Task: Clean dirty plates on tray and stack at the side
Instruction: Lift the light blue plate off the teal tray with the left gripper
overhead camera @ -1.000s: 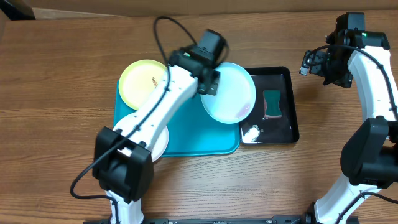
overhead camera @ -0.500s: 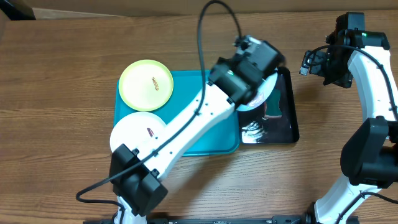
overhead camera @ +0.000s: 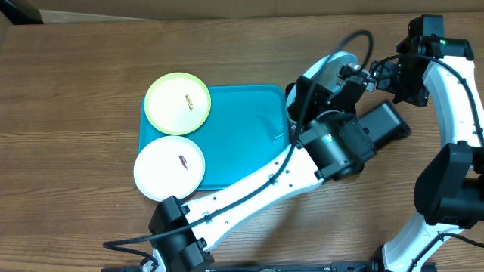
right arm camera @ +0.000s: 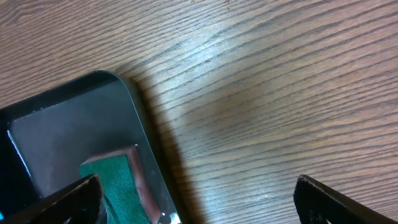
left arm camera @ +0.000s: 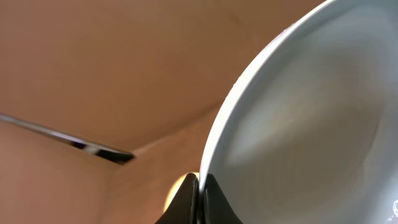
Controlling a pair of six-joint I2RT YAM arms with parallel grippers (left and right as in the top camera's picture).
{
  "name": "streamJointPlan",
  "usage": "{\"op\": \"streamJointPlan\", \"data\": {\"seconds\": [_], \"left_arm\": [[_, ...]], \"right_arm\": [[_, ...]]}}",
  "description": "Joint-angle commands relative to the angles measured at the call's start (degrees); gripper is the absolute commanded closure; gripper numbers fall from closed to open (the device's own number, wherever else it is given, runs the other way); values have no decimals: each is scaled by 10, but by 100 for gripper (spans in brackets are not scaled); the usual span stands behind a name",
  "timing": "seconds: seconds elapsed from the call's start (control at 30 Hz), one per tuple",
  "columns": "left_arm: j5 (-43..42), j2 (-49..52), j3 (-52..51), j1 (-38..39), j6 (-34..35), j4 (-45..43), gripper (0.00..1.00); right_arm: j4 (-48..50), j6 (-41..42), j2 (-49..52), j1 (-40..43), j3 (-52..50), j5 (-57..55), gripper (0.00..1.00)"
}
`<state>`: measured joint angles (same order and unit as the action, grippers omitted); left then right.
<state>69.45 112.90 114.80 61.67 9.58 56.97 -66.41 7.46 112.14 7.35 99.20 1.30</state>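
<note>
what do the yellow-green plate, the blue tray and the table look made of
Yellow-green plate: probably plastic, smooth, matte, uniform colour. Tray: likely moulded plastic, faint sheen, rounded corners. Table: wood or laminate, visible grain; cannot tell which.

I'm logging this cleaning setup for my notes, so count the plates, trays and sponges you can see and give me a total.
Plates: 3 (yellow-green plate, white plate, pale mint plate)
Trays: 2 (turquoise tray, black tray)
Sponges: 1 (green sponge)
Total: 6
</note>
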Motion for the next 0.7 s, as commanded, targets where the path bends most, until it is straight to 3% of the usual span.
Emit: {"op": "streamJointPlan", "data": {"seconds": [0.0,0.67], "left_arm": [[111,2,17,15,-12,-14,96],[104,2,17,16,-19,-38,96]], "right_arm": [[3,0,-8,-2,1,3,0],[3,0,-8,-2,1,3,0]]}}
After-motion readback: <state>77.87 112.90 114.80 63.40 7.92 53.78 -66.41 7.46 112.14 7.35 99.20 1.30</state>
